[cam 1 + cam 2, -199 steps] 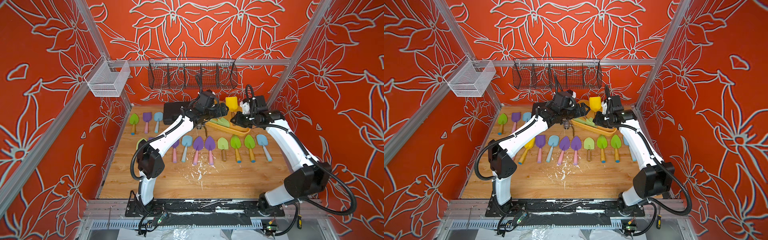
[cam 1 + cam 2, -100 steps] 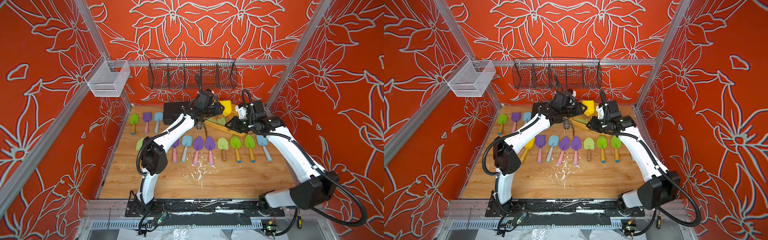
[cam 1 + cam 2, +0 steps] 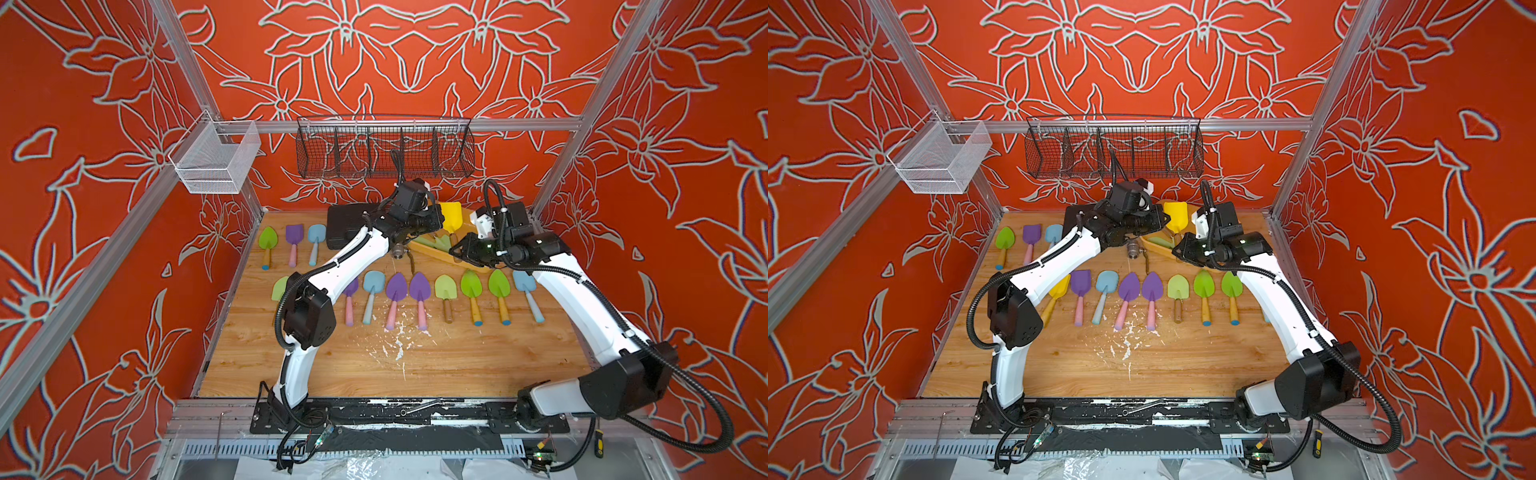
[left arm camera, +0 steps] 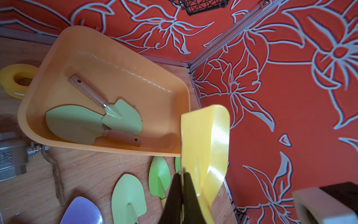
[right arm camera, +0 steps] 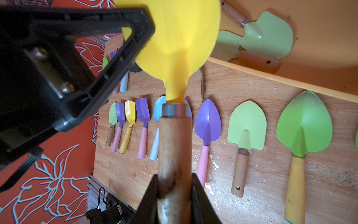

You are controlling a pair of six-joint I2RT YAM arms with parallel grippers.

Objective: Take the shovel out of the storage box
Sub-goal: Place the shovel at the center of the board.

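Observation:
A yellow shovel [image 3: 452, 216] [image 3: 1175, 216] with a wooden handle [image 5: 175, 145] is held up over the near end of the storage box [image 3: 440, 257] [image 3: 1158, 249], a yellow-orange tub. My right gripper [image 5: 175, 178] [image 3: 457, 249] is shut on the handle. My left gripper [image 4: 181, 174] [image 3: 436, 218] is shut on the side edge of the yellow blade [image 4: 205, 139]. Two pale green shovels [image 4: 122, 120] [image 4: 73, 124] lie crossed inside the box [image 4: 116, 64].
Rows of coloured shovels [image 3: 419, 291] lie on the wooden table in front of the box and at the back left [image 3: 293, 243]. A black tool case [image 3: 345, 224] and a metal valve [image 3: 398, 251] sit beside the box. A black wire basket [image 3: 384, 147] and a white mesh basket [image 3: 216, 160] hang on the frame.
My left gripper has closed from open onto the yellow blade's edge. The right gripper has shifted slightly left with the shovel's handle still in it.

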